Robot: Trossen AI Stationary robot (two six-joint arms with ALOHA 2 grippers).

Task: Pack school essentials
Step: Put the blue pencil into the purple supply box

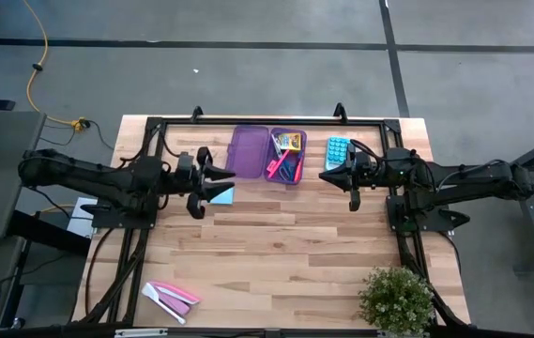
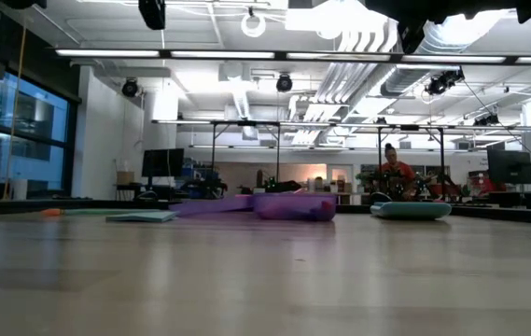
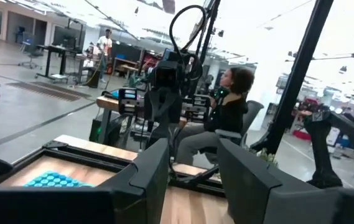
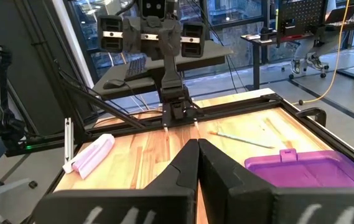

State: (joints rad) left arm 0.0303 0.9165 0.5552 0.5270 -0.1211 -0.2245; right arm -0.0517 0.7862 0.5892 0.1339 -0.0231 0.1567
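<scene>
Surface: a light wooden table (image 1: 276, 244) on a grey floor, bordered by a black frame; an open workshop hall lies behind it.
Case: a purple pencil case (image 1: 268, 154) lies open at the far middle of the table, lid flat to the left, tray to the right.
Case contents: the yellow crayon box (image 1: 286, 142), pink markers (image 1: 273, 167) and blue-handled scissors (image 1: 290, 171) sit in the tray.
Notepad: the light-blue notepad (image 1: 223, 195) lies flat just near and left of the case, partly under the left gripper.
Calculator: a light-blue calculator (image 1: 338, 153) rests right of the case, outside it.
Left gripper: the left gripper (image 1: 218, 180) hangs above the table left of the case, fingers spread apart, holding nothing.
Right gripper: the right gripper (image 1: 330, 174) hangs right of the case beside the calculator, fingers pressed together, empty.
Other items: flat pink-and-white pieces (image 1: 171, 298) at the near left; a potted plant (image 1: 397, 299) at the near right.
Room: a seated person (image 3: 220, 121) shows beyond the table.
</scene>
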